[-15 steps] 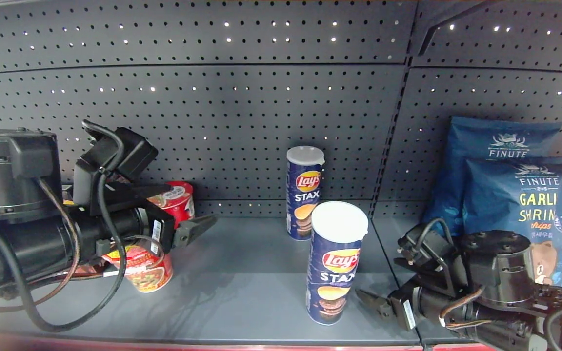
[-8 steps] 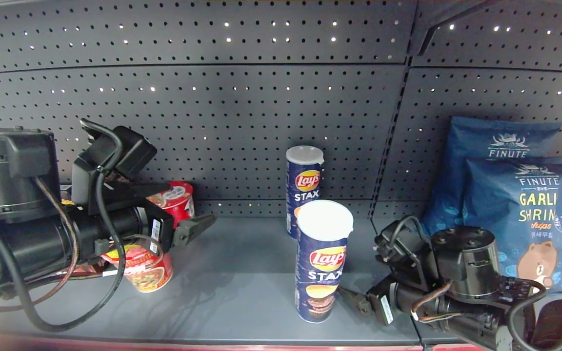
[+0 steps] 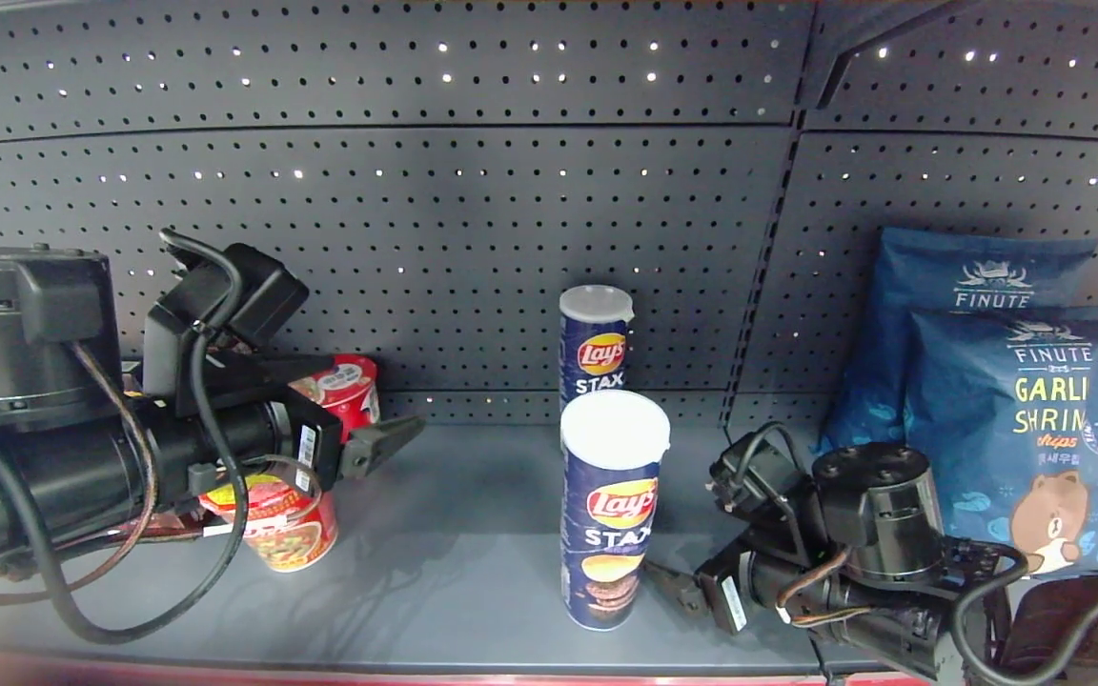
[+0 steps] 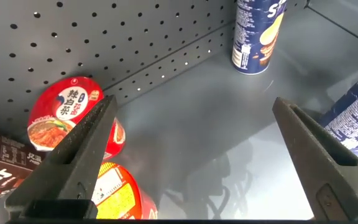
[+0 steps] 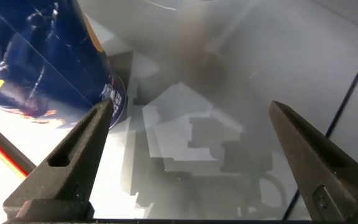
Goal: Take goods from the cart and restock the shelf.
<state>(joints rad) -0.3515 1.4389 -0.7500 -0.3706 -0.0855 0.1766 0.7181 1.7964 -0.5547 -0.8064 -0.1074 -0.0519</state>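
Front can [image 3: 614, 510] has slid left along shelf [image 3: 473, 543] and now stands lined up ahead of back can [image 3: 595, 348]; right arm followed it left.

Head view: front can upright, long axis vertical, near shelf's front edge. Right fingers [image 3: 678, 584] low, just right of its base; right arm far nearer. Left fingers [image 3: 382, 444] well apart from it, beside noodle cups [image 3: 277, 529].

Left wrist view: left fingers [image 4: 86, 155] spread wide, nothing between; back can [image 4: 257, 34] beyond.

Right wrist view: right fingers [image 5: 73, 155] spread, gripping nothing; front can [image 5: 42, 62] outside one finger, not between. Contact unclear.

Blue snack bags [image 3: 1006, 400] right; noodle cups [image 3: 282, 529] left.
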